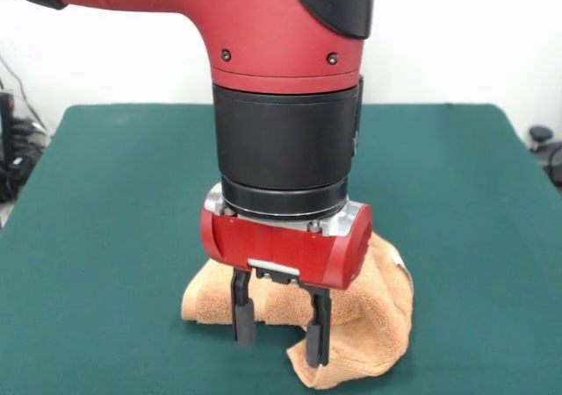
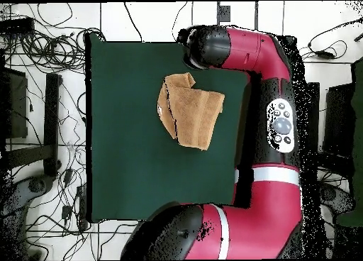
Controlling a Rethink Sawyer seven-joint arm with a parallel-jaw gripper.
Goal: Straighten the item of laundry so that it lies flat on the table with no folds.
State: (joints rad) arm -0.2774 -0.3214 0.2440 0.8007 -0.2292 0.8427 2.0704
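Green felt covers the table (image 1: 105, 237), and the towel (image 1: 378, 325) lies crumpled on it toward the front edge, folded over itself (a flap doubled along one side in the overhead view). Directly in front of it hangs the gripper (image 1: 281, 333), fingers spread and empty, tips well higher than the cloth's folded front edge.

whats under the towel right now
Only the green table shows around the folded towel. The open gripper hangs in front; anything beneath the towel's layers is hidden.
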